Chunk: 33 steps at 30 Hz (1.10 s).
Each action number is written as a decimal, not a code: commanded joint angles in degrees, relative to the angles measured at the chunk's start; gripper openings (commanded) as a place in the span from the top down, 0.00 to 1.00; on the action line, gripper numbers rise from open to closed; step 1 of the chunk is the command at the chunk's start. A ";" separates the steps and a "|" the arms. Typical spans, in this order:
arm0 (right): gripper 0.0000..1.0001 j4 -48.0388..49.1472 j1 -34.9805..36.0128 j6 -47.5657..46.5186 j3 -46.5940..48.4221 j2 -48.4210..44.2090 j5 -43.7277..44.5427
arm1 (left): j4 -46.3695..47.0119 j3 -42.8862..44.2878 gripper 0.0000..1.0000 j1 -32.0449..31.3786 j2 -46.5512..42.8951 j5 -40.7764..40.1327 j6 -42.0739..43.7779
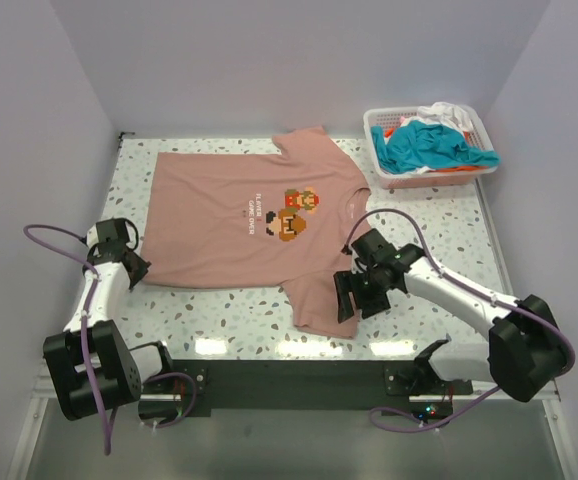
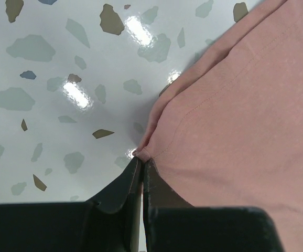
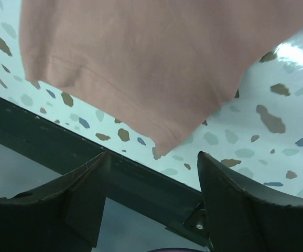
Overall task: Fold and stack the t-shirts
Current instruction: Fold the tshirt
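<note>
You have one worktop [image 1: 419, 215] in front of you, and one salmon-pink t-shirt [image 1: 219, 230] on it. That shirt carries one printed picture [image 1: 296, 212] on its chest.

You have one white lattice basket [image 1: 374, 122]. In it you can count three colours of cloth: one teal piece [image 1: 424, 150], one white piece [image 1: 449, 113] and one orange piece [image 1: 459, 172]. They lie bunched together, so you cannot tell how many garments they make.

You have two arms, the left arm [image 1: 104, 295] and the right arm [image 1: 459, 290]. You also have two end effectors, the left end effector [image 2: 142, 163] and the right end effector [image 3: 154, 157], each with two fingers.
</note>
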 commanded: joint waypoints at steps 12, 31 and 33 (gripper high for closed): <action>0.45 9.02 3.46 10.70 -10.51 -1.54 -2.37 | 2.70 2.62 1.00 0.57 -1.19 0.91 4.33; 0.91 9.03 5.66 15.18 -11.75 -0.39 0.97 | 1.73 2.36 1.00 0.57 -2.16 0.73 6.61; 1.00 7.28 5.75 15.10 -11.14 -1.44 0.09 | 1.73 2.10 1.00 0.48 -2.60 0.73 6.35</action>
